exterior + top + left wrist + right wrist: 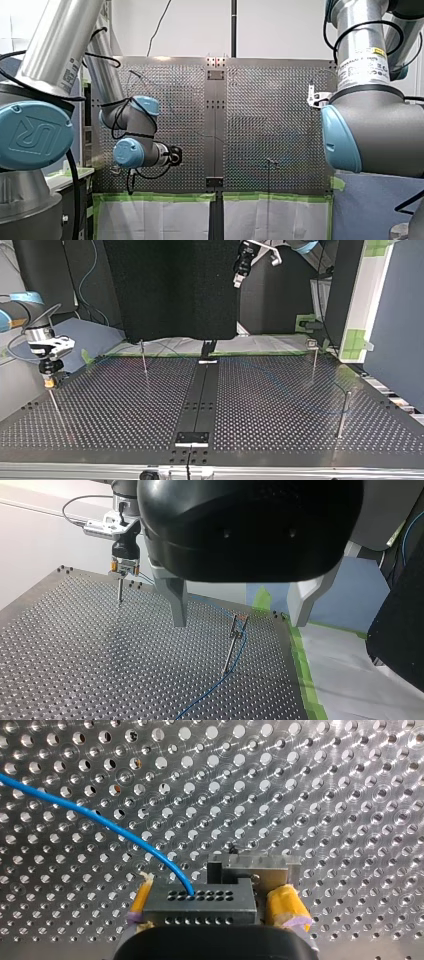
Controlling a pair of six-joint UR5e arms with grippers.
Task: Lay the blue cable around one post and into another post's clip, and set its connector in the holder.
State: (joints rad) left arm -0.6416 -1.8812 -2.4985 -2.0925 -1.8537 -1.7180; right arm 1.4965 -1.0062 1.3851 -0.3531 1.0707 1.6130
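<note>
R claw (215, 905), at top view's 9 o'clock, is clamping connector (200, 896), holder (255, 867) just ahead. Blue cable (95, 817) is trailing off connector. Best bet, imo: lowering square & slow, w/o tugging cable. L claw (240, 605) is hanging apart, empty.

Pretty plain lab corner
White wall (280, 25) behind the perforated table (280, 125), green tape (160, 197) and white sheets (155, 220) along one edge, black curtain (170, 285) hanging over that side.
</note>
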